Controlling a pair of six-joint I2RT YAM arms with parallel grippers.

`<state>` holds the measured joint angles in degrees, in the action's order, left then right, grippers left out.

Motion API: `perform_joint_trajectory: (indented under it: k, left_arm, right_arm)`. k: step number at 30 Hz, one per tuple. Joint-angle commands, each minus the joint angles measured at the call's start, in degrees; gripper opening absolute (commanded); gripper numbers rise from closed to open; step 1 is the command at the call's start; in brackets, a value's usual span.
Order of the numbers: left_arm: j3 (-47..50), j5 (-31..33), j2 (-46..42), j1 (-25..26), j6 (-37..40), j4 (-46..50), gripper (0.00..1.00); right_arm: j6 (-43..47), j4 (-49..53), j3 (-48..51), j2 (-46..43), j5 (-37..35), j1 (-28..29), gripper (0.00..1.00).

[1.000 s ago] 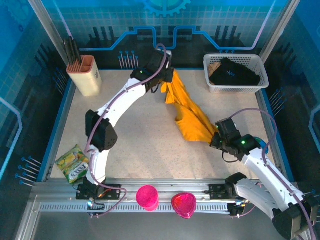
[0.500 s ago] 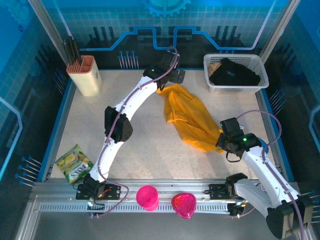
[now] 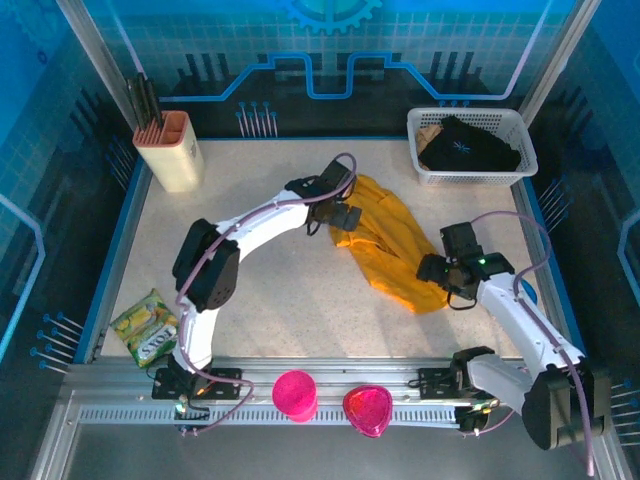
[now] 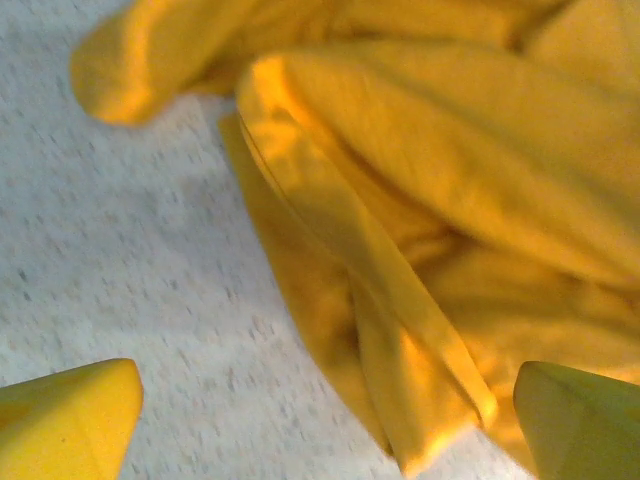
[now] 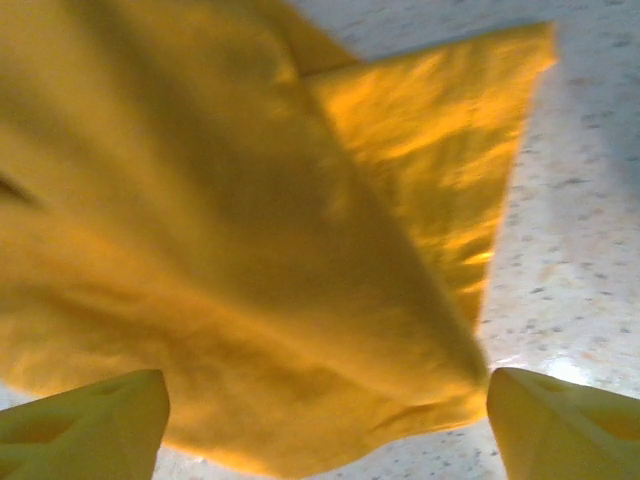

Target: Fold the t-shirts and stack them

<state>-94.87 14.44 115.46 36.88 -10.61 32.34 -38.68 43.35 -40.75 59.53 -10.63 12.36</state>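
The t-shirt [image 3: 392, 252] lies crumpled on the table [image 3: 280, 295]; the left gripper [image 3: 345, 216] hangs over its far-left edge, jaws wide, grasping nothing. The right gripper [image 3: 432, 268] stands at its near-right corner, likewise released.

Crumpled t-shirt [image 4: 430, 190] on speckled table [image 4: 140, 270]

You've got the speckled table [image 3: 270, 290] with the orange-yellow t-shirt [image 3: 395, 250] lying crumpled just off centre toward 3 o'clock. The beige utensil holder [image 3: 175, 150] stands at 10, the white basket [image 3: 470, 178] at 2, and the snack packet [image 3: 148, 327] lies flat at 8.
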Motion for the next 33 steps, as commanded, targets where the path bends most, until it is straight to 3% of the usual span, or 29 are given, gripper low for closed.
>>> perform_joint_trajectory:
  k: [1, 3, 6, 13, 18, 21, 24, 26, 31, 33]
  left_arm:
    - [6.06, -4.54, -3.61, -0.28, -4.81, -5.79, 0.95]
    - [7.65, -5.69, -2.74, 0.07, -5.25, -7.89, 0.95]
    - [6.21, -6.44, 0.29, 0.79, -5.10, -9.69, 0.95]
    - [-2.77, -7.58, 10.71, 1.52, -3.63, -8.88, 0.88]
    - [-1.36, -8.77, 12.63, 1.52, -4.83, -10.22, 0.83]
    - [-0.32, -9.23, 12.58, 1.52, -5.13, -10.73, 0.66]
    - [-0.78, -8.62, 11.68, 1.52, -4.65, -9.20, 0.22]
    - [-1.46, -6.79, 10.06, 1.44, -3.82, -7.38, 0.03]
    - [-8.18, 0.68, 4.68, 1.11, 0.77, 4.10, 0.00]
    - [-14.04, 0.74, 3.69, 0.37, 2.03, 11.44, 0.00]
  right_arm:
    - [-3.28, -1.38, 2.43, -0.02, 4.43, 4.74, 0.89]
    - [-6.85, -3.24, 4.62, -0.22, 5.61, 7.64, 0.94]
    - [-11.95, -7.19, 7.39, 0.29, 5.00, 12.05, 0.93]
    - [-14.50, -11.45, 6.01, 9.09, 2.54, 17.44, 0.73]
    - [-13.89, -13.67, 5.36, 15.51, 1.14, 19.13, 0.61]
    - [-13.15, -15.23, 5.26, 19.18, 0.81, 19.12, 0.39]
    - [-11.87, -14.52, 4.00, 20.72, 0.66, 19.27, 0.05]
    - [-10.48, -12.91, 2.87, 19.66, 0.59, 19.68, 0.00]
    - [-1.14, -4.17, -3.68, 13.60, 5.42, 20.38, 0.00]
    - [3.37, 0.11, -7.23, 11.58, 9.66, 20.39, 0.00]
